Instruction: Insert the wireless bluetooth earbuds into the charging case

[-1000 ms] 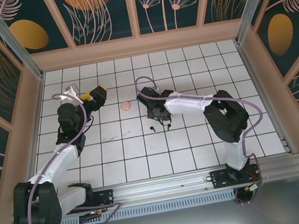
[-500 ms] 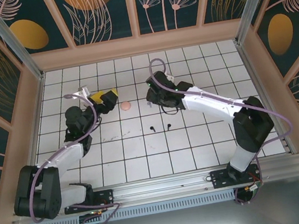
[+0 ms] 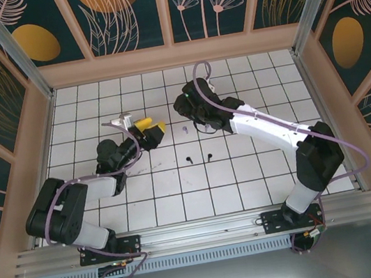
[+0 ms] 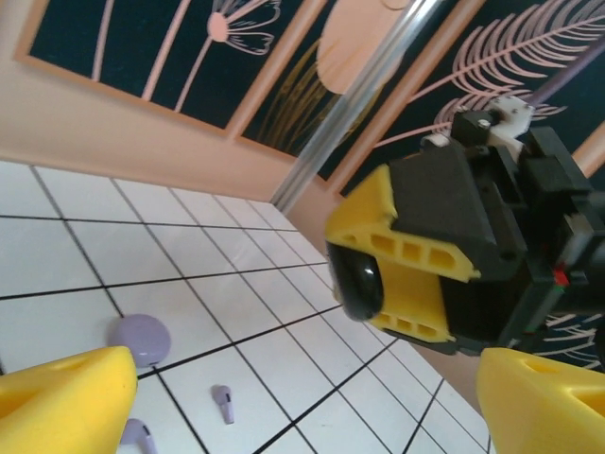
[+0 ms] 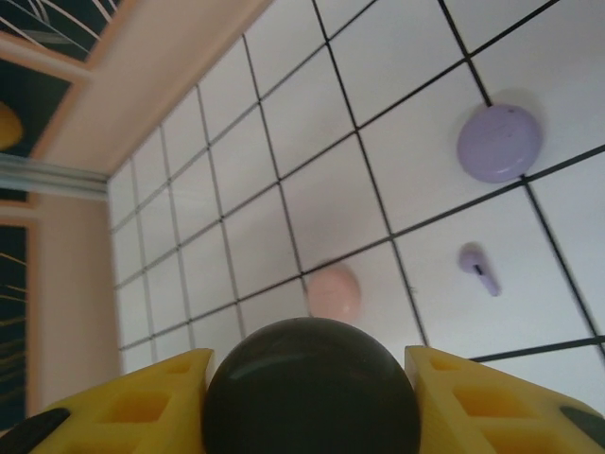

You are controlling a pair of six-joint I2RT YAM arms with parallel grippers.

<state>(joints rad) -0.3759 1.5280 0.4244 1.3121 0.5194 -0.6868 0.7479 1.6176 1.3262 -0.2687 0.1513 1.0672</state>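
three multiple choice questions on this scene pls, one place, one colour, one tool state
1. Where are the black earbuds? A) loose on mid-table tiles B) against the far wall C) on the metal rail
2. The disc in the right tool is: A) pink B) lilac C) black
3. The left tool is: A) shut on a bud B) open, empty C) shut on a pink disc
Key: 1 A, the top view shows them there; 2 C, the disc between its fingers is black; 3 B, its fingers stand wide apart, nothing between.
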